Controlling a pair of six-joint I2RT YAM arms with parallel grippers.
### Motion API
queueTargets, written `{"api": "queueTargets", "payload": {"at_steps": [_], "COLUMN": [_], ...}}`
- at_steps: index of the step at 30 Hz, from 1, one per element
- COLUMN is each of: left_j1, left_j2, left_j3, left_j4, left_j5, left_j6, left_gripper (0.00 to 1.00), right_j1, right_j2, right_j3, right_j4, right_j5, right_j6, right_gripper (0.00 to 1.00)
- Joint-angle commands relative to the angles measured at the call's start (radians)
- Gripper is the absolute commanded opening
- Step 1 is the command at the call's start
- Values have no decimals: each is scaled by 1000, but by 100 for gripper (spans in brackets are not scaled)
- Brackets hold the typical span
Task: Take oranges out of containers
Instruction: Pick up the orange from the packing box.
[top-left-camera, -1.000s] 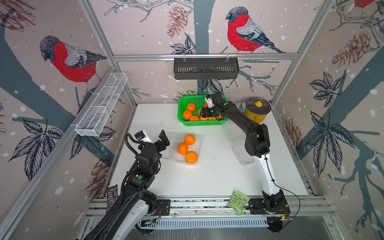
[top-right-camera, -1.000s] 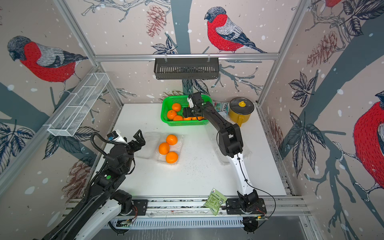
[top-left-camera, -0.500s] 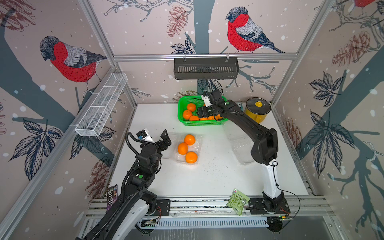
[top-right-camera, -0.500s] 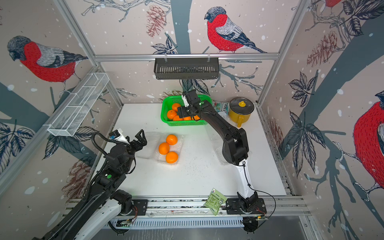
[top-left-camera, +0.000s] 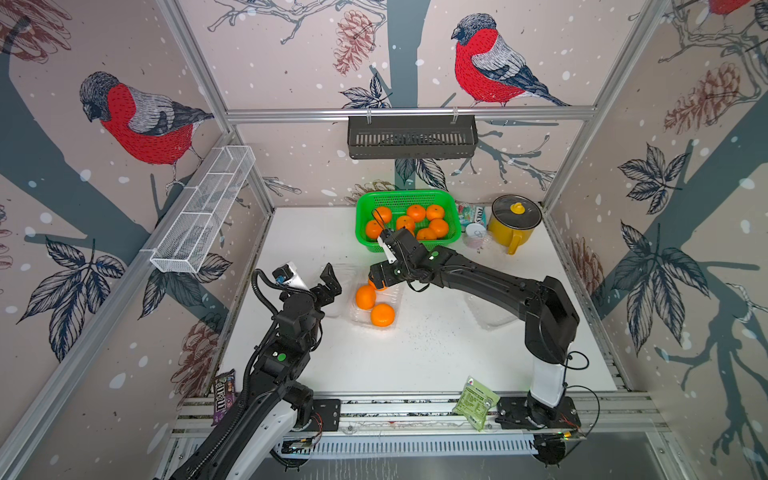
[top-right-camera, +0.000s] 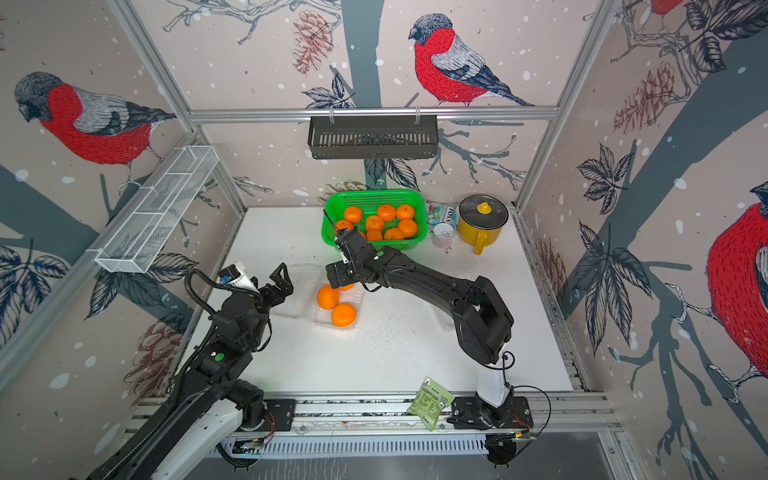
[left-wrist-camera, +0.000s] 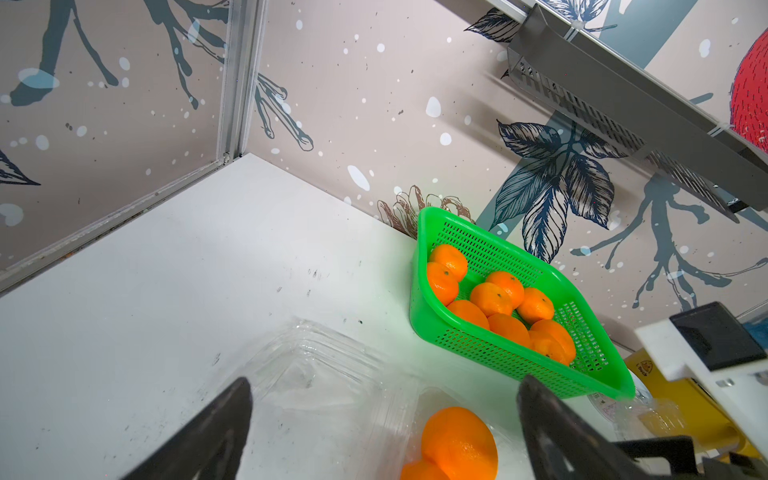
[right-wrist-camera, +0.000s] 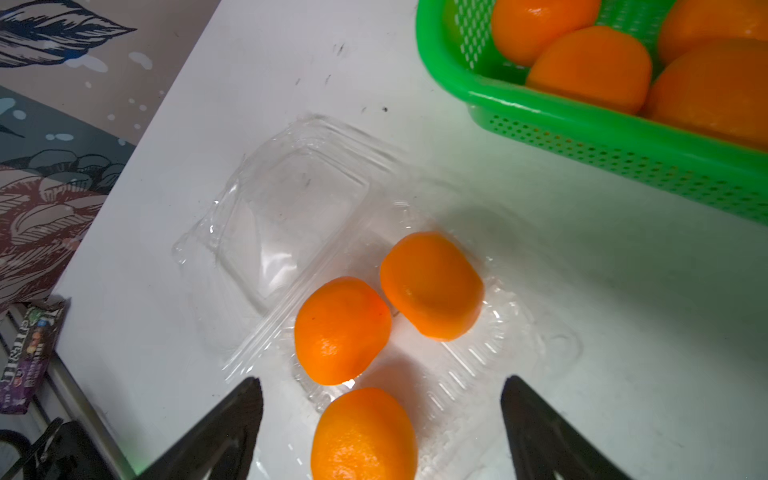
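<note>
Your right gripper (right-wrist-camera: 381, 380) has its fingers spread, gripping nothing, just above three oranges (right-wrist-camera: 343, 330) in the open container (right-wrist-camera: 519, 328), mid-frame in both top views. Your left gripper (left-wrist-camera: 385, 381), left of it, is spread too. More oranges fill the green basket (top-left-camera: 409, 198) above centre.

In both top views the left arm (top-left-camera: 286, 332) rises from lower left, left gripper (top-left-camera: 330, 279) gaping at mid-frame, while the bent right arm (top-left-camera: 498, 291) stretches leftward from lower right, right gripper (right-wrist-camera: 381, 379) spread wide, angled downward.
</note>
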Motion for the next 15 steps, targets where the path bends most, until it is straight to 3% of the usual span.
{"api": "queueTargets", "payload": {"at_steps": [1, 3, 4, 15], "left_j1": [2, 2, 2, 2], "left_j2": [-11, -22, -29, -70], "left_j3": [-3, -3, -2, -12], "left_j4": [8, -4, -12, -31], "left_j5": [-12, -18, -23, -32], "left_j6": [-3, -2, -1, -6], "left_gripper": [98, 97, 98, 98], "right_j1": [32, 52, 62, 134], "right_j2": [23, 33, 38, 66], "right_j3": [9, 6, 7, 3], "right_j4": [-1, -18, -26, -132], "right_j5": [41, 52, 53, 94], "right_j6": [36, 39, 38, 20], "right_gripper": [93, 94, 100, 96]}}
